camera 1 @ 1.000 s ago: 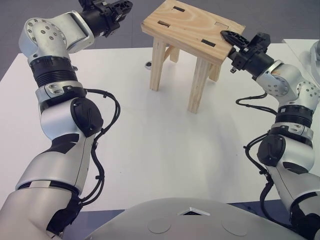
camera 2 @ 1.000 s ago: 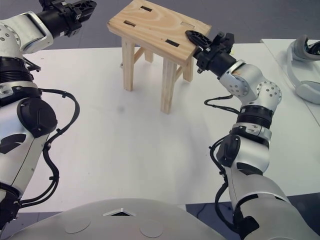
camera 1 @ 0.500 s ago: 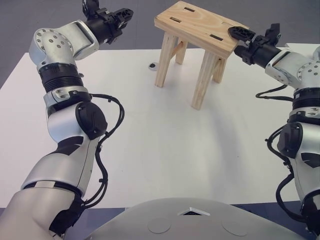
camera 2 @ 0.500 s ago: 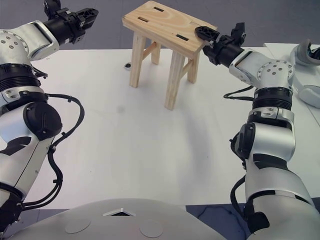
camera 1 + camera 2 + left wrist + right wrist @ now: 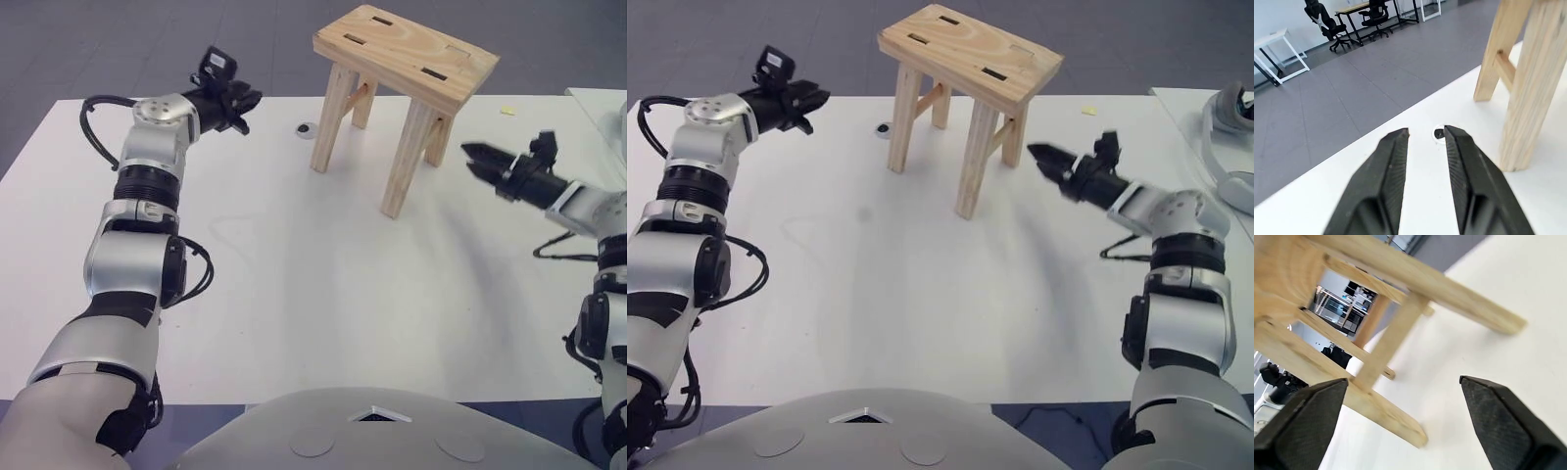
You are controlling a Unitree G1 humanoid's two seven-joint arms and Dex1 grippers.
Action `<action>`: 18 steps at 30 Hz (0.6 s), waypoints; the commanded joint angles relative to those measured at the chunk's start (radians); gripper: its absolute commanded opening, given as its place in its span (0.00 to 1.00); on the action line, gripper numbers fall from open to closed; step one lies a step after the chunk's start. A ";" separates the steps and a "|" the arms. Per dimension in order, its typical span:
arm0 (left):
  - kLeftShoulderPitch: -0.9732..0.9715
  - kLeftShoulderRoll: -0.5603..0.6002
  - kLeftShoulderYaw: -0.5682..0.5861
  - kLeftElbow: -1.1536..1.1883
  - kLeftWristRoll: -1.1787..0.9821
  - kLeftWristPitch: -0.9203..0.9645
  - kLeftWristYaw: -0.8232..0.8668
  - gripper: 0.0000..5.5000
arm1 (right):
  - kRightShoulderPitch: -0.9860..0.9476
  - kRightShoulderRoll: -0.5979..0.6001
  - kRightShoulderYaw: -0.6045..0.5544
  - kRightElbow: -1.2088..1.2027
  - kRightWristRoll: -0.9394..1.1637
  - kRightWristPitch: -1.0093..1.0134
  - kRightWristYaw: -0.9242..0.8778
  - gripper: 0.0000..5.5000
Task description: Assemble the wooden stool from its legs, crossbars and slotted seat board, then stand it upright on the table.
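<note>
My head cams, L+R eye, look fwd and down over the table (image 5: 294, 294) at mid-range; both share the stool (image 5: 970, 59). L wrist cam sits low, close behind my left gripper (image 5: 1426, 130), facing the stool legs. R wrist cam does likewise from the opposite side.

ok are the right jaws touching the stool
No, the right jaws stand open beside the stool, with a clear gap to its legs.

The small round thing (image 5: 307, 129) beside the stool (image 5: 404, 59) is too small to identify.
</note>
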 commanded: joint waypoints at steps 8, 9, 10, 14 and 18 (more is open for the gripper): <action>-0.195 -0.127 -0.109 0.262 0.210 -0.233 0.113 0.24 | -0.018 0.118 -0.102 -0.130 -0.073 0.081 -0.034 0.78; -0.196 -0.118 -0.108 0.267 0.218 -0.229 0.124 0.24 | -0.016 0.128 -0.108 -0.145 -0.075 0.089 -0.034 0.78; -0.201 -0.110 -0.111 0.272 0.231 -0.222 0.146 0.24 | -0.010 0.135 -0.120 -0.157 -0.075 0.096 -0.037 0.78; -0.229 -0.091 -0.066 0.276 0.216 -0.207 0.197 0.24 | 0.025 0.163 -0.157 -0.197 -0.091 0.101 -0.067 0.78; -0.181 -0.119 0.171 0.188 -0.061 -0.184 -0.023 0.24 | 0.147 0.262 -0.172 -0.529 -0.086 0.035 -0.167 0.78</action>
